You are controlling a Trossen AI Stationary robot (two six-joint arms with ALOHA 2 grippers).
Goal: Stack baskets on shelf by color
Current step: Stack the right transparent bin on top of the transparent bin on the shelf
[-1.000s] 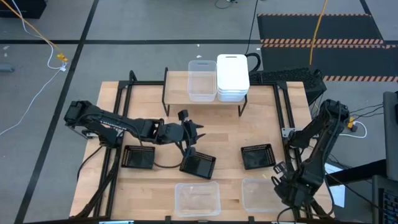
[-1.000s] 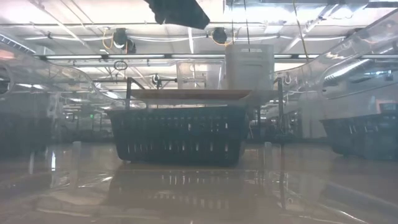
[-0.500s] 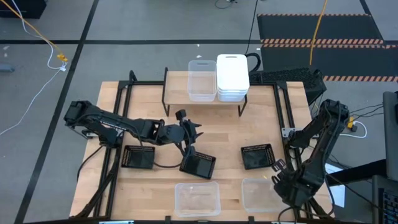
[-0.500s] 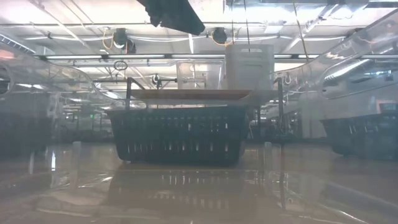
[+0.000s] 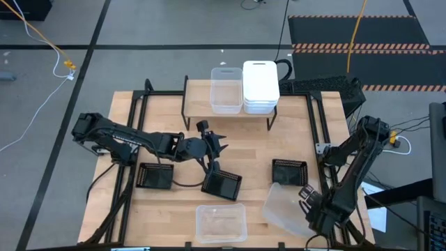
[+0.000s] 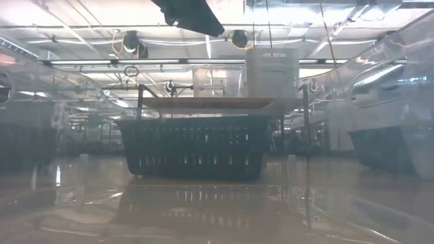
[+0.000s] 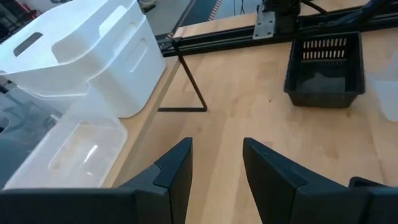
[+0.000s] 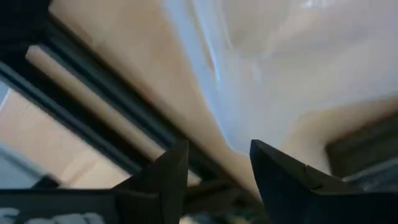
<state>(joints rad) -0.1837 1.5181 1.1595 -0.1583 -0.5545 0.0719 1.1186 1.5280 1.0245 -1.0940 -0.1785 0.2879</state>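
My right gripper [image 5: 307, 203] [image 8: 217, 149] is at the table's near right, closing beside a clear basket [image 5: 282, 206] that stands tipped. My left gripper [image 5: 217, 144] [image 7: 216, 146] hangs open over the table's middle, above bare wood, touching nothing. On the shelf [image 5: 198, 104] stand a clear basket [image 5: 225, 90] and a stack of white baskets [image 5: 260, 87]. Three black mesh baskets [image 5: 155, 176] [image 5: 222, 184] [image 5: 289, 172] and another clear basket [image 5: 221, 222] rest on their bottoms on the table. My right gripper does not have the clear basket yet; its two fingers are still apart. The fingers come from above, from the table's near right side. The basket sits tilted. Whether its lower left edge [image 5: 268, 213] touches the table cannot be told.
Black metal frame rails [image 5: 322, 132] run along both sides of the table. The right-hand black basket stands just beyond the tipped clear basket. Bare wood [image 5: 251, 150] lies between the shelf and the black baskets. In the low view the middle black basket [image 6: 193, 146] stands before the shelf.
The near-right clear basket, lying flat a second ago, has tipped up and shifted toward the table's left and far side, now overlapping the space next to the right black basket. My right gripper has not yet taken hold of it. The right black basket has shifted slightly toward the far side; the other baskets have stayed put.
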